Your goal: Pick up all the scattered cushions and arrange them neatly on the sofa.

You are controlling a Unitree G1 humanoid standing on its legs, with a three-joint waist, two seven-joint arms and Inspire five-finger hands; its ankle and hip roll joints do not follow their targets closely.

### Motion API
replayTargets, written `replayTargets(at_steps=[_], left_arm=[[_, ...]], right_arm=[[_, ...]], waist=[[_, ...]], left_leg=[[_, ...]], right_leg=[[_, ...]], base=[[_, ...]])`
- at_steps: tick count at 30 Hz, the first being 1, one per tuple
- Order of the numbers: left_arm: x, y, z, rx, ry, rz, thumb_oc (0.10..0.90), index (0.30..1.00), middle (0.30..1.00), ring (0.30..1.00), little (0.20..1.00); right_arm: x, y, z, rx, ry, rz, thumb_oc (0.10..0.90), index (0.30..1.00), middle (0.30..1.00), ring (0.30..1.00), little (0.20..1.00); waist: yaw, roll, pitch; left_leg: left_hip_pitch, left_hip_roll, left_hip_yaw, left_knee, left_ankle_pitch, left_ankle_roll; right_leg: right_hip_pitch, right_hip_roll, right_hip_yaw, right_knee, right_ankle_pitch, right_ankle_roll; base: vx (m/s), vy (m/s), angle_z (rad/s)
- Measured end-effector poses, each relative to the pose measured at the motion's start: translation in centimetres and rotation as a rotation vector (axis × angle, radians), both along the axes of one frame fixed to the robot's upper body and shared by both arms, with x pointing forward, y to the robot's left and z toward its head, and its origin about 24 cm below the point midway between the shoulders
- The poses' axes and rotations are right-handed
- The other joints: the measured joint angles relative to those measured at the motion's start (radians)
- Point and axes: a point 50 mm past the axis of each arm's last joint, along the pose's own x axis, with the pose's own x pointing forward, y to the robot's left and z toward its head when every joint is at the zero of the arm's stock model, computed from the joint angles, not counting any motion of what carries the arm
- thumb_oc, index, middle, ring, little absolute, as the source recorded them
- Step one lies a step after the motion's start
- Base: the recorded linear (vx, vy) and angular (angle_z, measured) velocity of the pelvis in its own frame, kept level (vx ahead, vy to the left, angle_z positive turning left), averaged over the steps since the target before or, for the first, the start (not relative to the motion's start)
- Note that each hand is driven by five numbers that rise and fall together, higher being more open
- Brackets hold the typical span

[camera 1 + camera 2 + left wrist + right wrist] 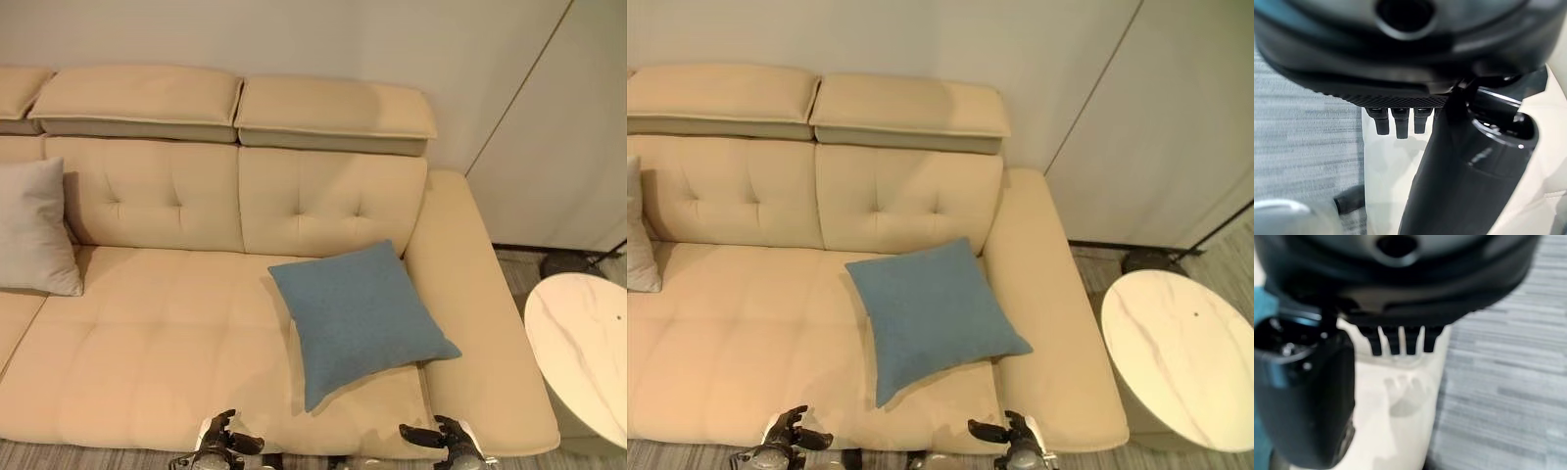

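a square blue fabric cushion (360, 318) lies flat and skewed on the seat of the cream leather sofa (157, 343), one corner close to the right armrest and another pointing at the front edge. a pale grey fabric cushion (34, 227) leans upright against the backrest far to the left. both dark robot hands hang low at the sofa's front edge, holding nothing: the left hand (220, 441) with its fingers straight and relaxed in its wrist view, the right hand (443, 438) likewise loose, fingers hanging down over the seat edge.

to my eye the blue cushion is the one wanting attention. i would take it by its two side edges, one hand each, lift it clear of the seat and stand it against the tufted backrest, square to the seam, not diamond-wise as it lies now. the near corner is closest to the left hand, so that hand could pinch first while the right comes across. soft fabric will sag, so a grip well in from the corner should hold it better.

the seat is wide, smooth and otherwise bare between the two cushions. a round white marble-patterned side table (585, 348) stands just off the right armrest, on grey striped carpet (1215, 259), with a plain pale wall (323, 39) behind.
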Motion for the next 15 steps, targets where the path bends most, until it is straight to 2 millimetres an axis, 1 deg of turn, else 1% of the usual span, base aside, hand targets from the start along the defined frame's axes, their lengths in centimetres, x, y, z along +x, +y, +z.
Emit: replayTargets(at_steps=[2,3,4,5,7,9,10,11,12,13,15], left_arm=[[0.5,0.2,0.2,0.012,-0.012,-0.009,0.8,0.9,0.9,0.9,0.9],[0.9,0.4,0.4,0.017,-0.026,-0.01,0.8,0.9,0.9,0.9,0.9],[0.6,0.9,0.5,0.034,-0.022,-0.005,0.8,0.9,0.9,0.9,0.9],[0.4,1.2,0.4,0.04,-0.017,-0.003,0.8,0.9,0.9,0.9,0.9],[-0.6,1.3,0.1,0.041,0.006,0.007,0.8,0.9,0.9,0.9,0.9],[-1.6,1.1,-0.2,0.031,0.03,0.017,0.8,0.9,0.9,0.9,0.9],[-1.9,1.0,-0.3,0.028,0.036,0.018,0.8,0.9,0.9,0.9,0.9],[-2.1,0.7,-0.5,0.019,0.041,0.019,0.8,0.9,0.9,0.9,0.9],[-2.2,0.3,-0.5,0.003,0.029,0.017,0.8,0.9,0.9,0.9,0.9],[-2.1,0.2,-0.4,0.004,0.023,0.011,0.8,0.9,0.9,0.9,0.9],[-2.0,-0.1,-0.2,-0.004,-0.004,-0.004,0.8,0.9,0.9,0.9,0.9]], right_arm=[[-0.1,-0.1,0.0,0.0,-0.001,-0.003,0.8,0.9,0.9,0.9,0.9],[0.0,0.0,0.1,0.004,-0.008,-0.002,0.8,0.9,0.9,0.9,0.9],[0.4,0.4,0.2,0.014,-0.027,0.003,0.8,0.9,0.9,0.9,0.9],[0.9,0.5,0.3,0.018,-0.042,0.006,0.8,0.9,0.9,0.9,0.9],[1.5,0.6,0.7,0.029,-0.076,-0.004,0.8,0.9,0.9,0.9,0.9],[2.6,0.6,1.4,0.053,-0.144,-0.031,0.8,0.9,0.9,0.9,0.9],[3.0,0.6,1.7,0.055,-0.17,-0.028,0.8,0.9,0.9,0.9,0.9],[3.8,0.5,2.5,0.056,-0.225,-0.013,0.8,0.9,0.9,0.9,0.9],[5.1,0.3,3.8,0.051,-0.306,0.011,0.8,0.9,0.9,0.9,0.9],[5.4,-0.1,4.4,0.041,-0.328,0.015,0.8,0.9,0.9,0.9,0.9],[6.0,-1.3,6.2,-0.004,-0.406,0.041,0.8,0.9,0.9,0.9,0.9]], waist=[[-0.003,0.008,0.006],[0.001,0.007,0.006],[0.004,-0.001,0.003],[0.005,0.002,0.004],[0.003,0.018,-0.002],[0.003,0.03,-0.011],[0.003,0.032,-0.012],[0.001,0.034,-0.013],[0.0,0.032,-0.018],[0.001,0.031,-0.023],[0.0,0.032,-0.036]], left_leg=[[0.0,-0.009,-0.023,-0.003,0.002,0.01],[0.005,-0.012,-0.023,-0.012,0.002,0.011],[0.014,-0.024,-0.026,-0.02,0.008,0.014],[0.021,-0.025,-0.027,-0.025,0.01,0.012],[0.035,-0.019,-0.043,-0.037,0.013,0.007],[0.047,-0.011,-0.047,-0.05,0.016,0.002],[0.048,-0.009,-0.051,-0.051,0.017,0.001],[0.05,-0.009,-0.056,-0.052,0.018,0.0],[0.05,-0.008,-0.056,-0.053,0.018,-0.001],[0.05,-0.008,-0.057,-0.054,0.018,-0.001],[0.064,-0.01,-0.061,-0.071,0.024,-0.006]], right_leg=[[-0.014,-0.009,0.093,0.044,-0.04,0.024],[-0.003,-0.017,0.109,0.043,-0.045,0.032],[0.024,-0.041,0.111,0.01,-0.049,0.035],[0.042,-0.041,0.107,-0.018,-0.049,0.026],[0.092,-0.024,0.101,-0.089,-0.013,-0.004],[0.133,-0.01,0.091,-0.161,0.024,-0.016],[0.143,-0.009,0.084,-0.178,0.032,-0.016],[0.159,-0.005,0.082,-0.205,0.044,-0.018],[0.17,-0.002,0.081,-0.228,0.055,-0.021],[0.174,-0.001,0.08,-0.233,0.056,-0.02],[0.186,-0.001,0.079,-0.248,0.063,-0.014]], base=[[0.04,-0.009,0.3],[0.08,-0.032,0.28],[0.04,-0.022,0.09],[0.08,-0.043,0.09],[0.04,-0.022,0.11],[0.04,0.003,0.08],[0.02,0.009,0.1],[0.01,0.013,0.09],[0.0,0.007,0.08],[0.0,0.012,0.06],[0.0,0.006,0.02]])
